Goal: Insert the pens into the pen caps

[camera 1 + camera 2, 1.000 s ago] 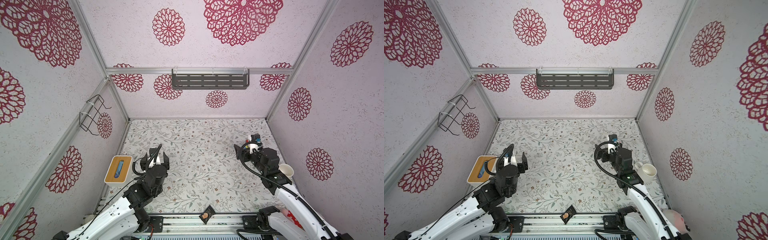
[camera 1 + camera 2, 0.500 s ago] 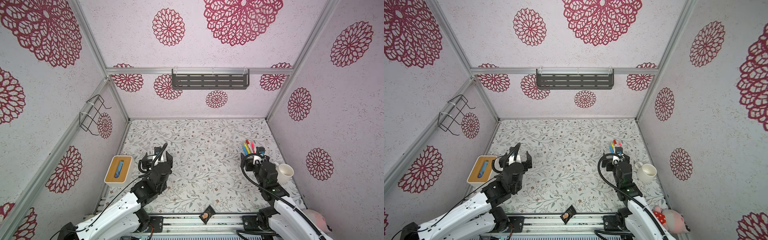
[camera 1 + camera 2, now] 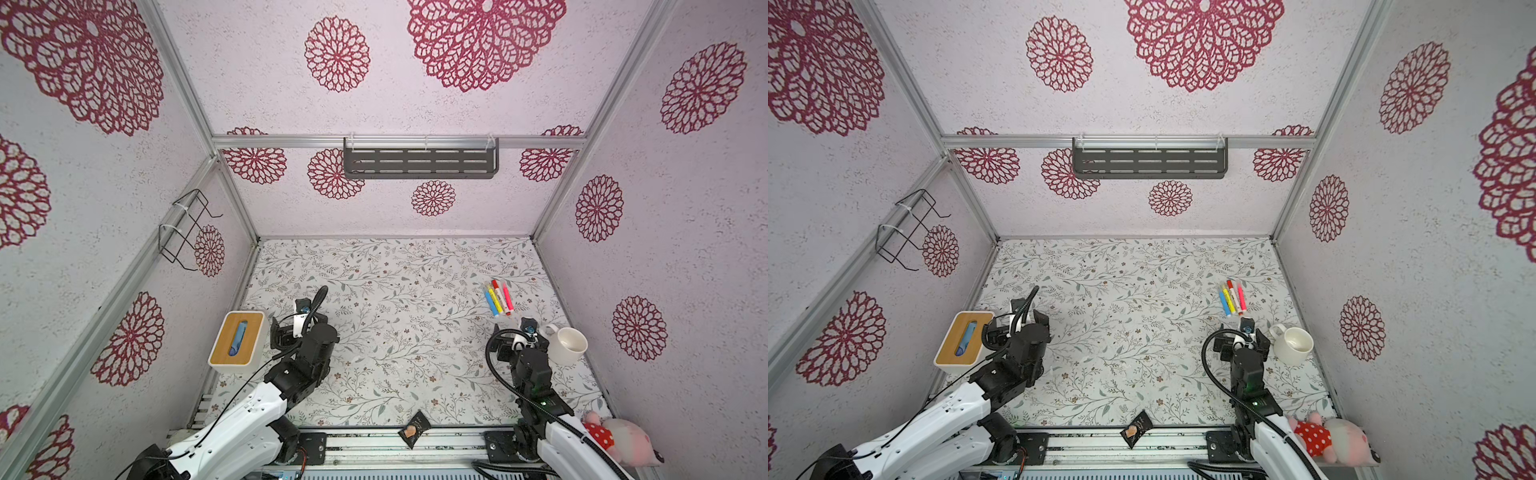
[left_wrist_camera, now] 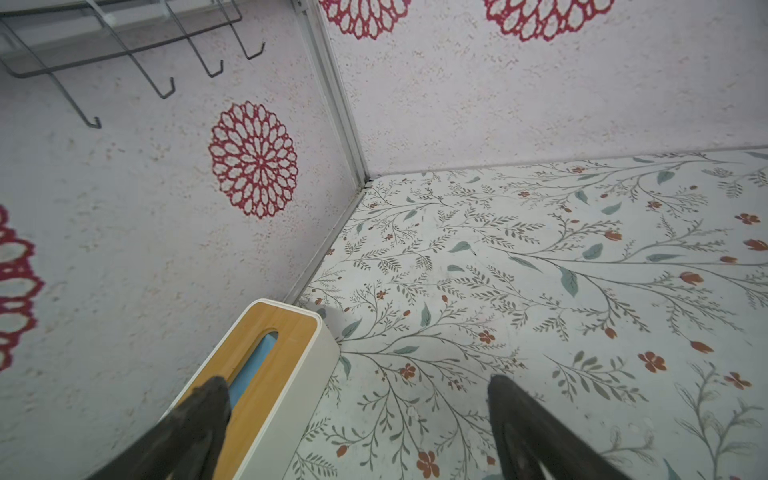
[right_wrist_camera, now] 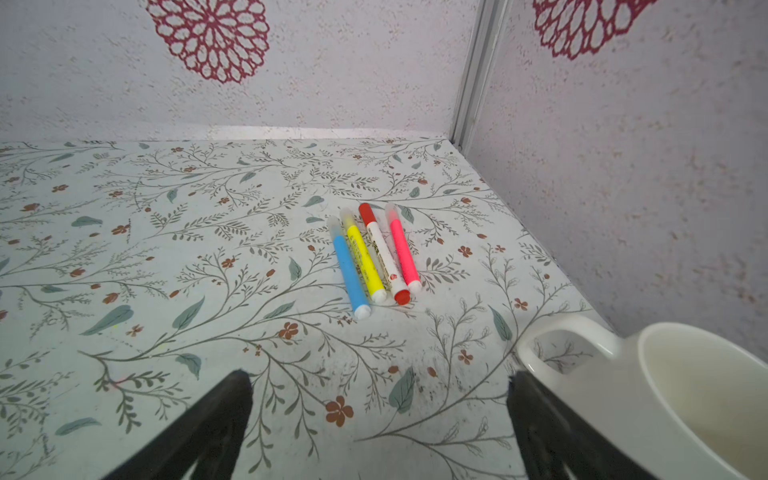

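Pens (image 5: 376,259), 4 side by side, lie on the surface (image 5: 166,270) ahead of the right gripper (image 5: 378,376), its jaws spread and empty; the left gripper (image 4: 355,380) is spread too. All 4 look capped, so likely only withdrawal remains: steer clear of the mug (image 5: 665,374) close beside.

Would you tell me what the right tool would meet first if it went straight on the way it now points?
The right tool would likely pass over the pens and first meet the back of the table or the back wall; the mug sits beside its line, though depth is unclear.

Four capped pens (image 5: 385,257) lie flat, side by side, touching.
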